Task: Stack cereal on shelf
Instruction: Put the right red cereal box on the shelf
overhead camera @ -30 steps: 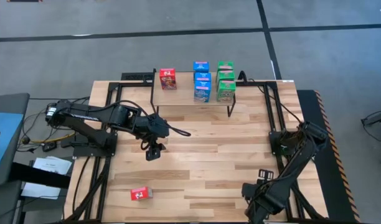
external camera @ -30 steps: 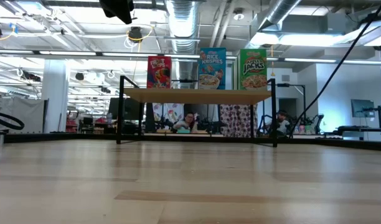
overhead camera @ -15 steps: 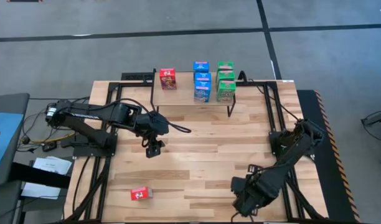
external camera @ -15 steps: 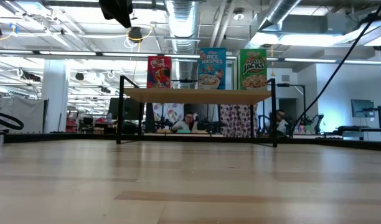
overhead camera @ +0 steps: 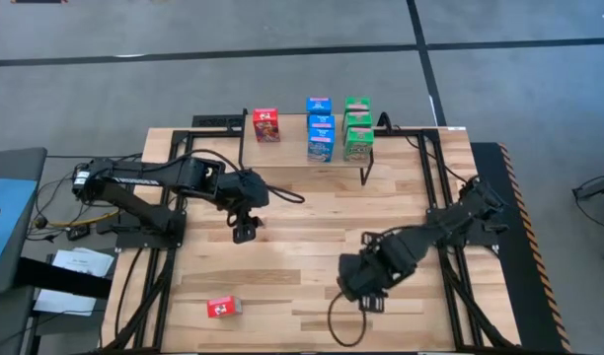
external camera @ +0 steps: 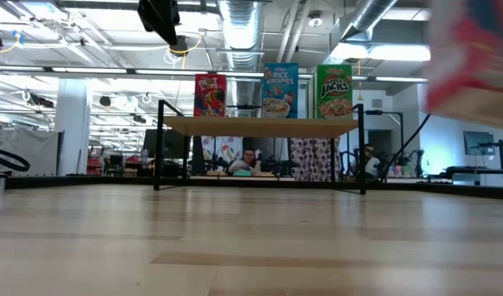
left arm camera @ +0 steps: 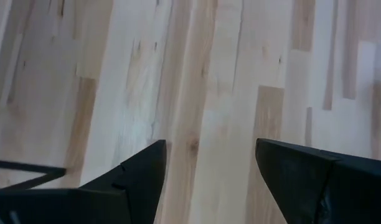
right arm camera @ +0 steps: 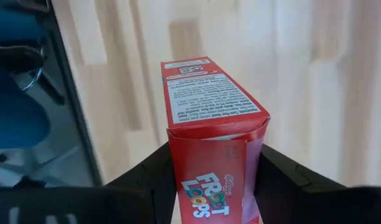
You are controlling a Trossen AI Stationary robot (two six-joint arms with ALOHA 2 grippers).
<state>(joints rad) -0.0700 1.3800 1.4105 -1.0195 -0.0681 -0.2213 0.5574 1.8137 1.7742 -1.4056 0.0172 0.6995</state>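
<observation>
Light wood, slatted, fills the centre of the high view: the tabletop (overhead camera: 312,247). At its upper edge stands the shelf (overhead camera: 307,158), carrying one red cereal box (overhead camera: 266,124), three blue cereal boxes (overhead camera: 320,128) and three green cereal boxes (overhead camera: 357,127) in rows running toward the top of the frame. The right arm has swept from the lower right corner of the high view toward the lower centre over the past second, so that its gripper (overhead camera: 359,286) now lies over bare planks. In the right wrist view its jaws are clamped on a red Froot Loops box (right arm camera: 212,143), which also enters the low view as a red blur at upper right. This suggests that a second red box is being carried toward the shelf. The left gripper (overhead camera: 245,232), jaws apart and empty, has drifted slightly upward at left of centre. A third red box (overhead camera: 223,308) lies unmoved at lower left.
</observation>
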